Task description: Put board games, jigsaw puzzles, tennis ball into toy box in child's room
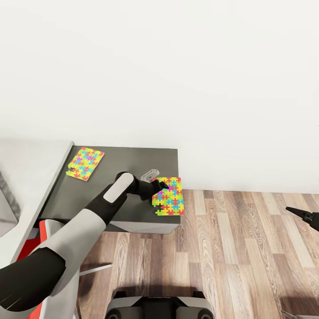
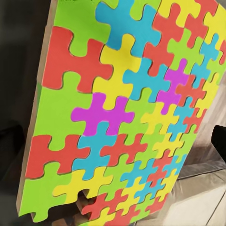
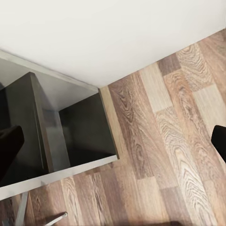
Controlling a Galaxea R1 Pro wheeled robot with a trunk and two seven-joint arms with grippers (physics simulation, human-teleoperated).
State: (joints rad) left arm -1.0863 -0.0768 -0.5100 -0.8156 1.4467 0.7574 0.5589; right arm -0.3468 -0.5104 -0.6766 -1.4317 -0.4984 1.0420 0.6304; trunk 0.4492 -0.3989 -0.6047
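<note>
Left gripper (image 1: pixel 156 188) clamps the near jigsaw puzzle (image 1: pixel 169 196) (bright pieces crowding the wrist camera (image 2: pixel 117 113)), tilted over the dark desk's (image 1: pixel 133 157) right front corner. Right gripper (image 1: pixel 305 216) hangs over wood floor (image 1: pixel 230 248), fingers spread. Farther left, a second puzzle (image 1: pixel 85 163) lies flat on the desk.

Dark grey desk (image 3: pixel 56 127) against white wall (image 3: pixel 117 33); wood-plank floor (image 3: pixel 174 141) beside it

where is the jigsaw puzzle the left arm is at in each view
Head view: jigsaw puzzle at the dark desk's right front corner, overhanging the edge, left gripper on it.
Left wrist view: the puzzle close up, tilted.
Right wrist view: not in it.
Shared landmark: wood-plank floor.
</note>
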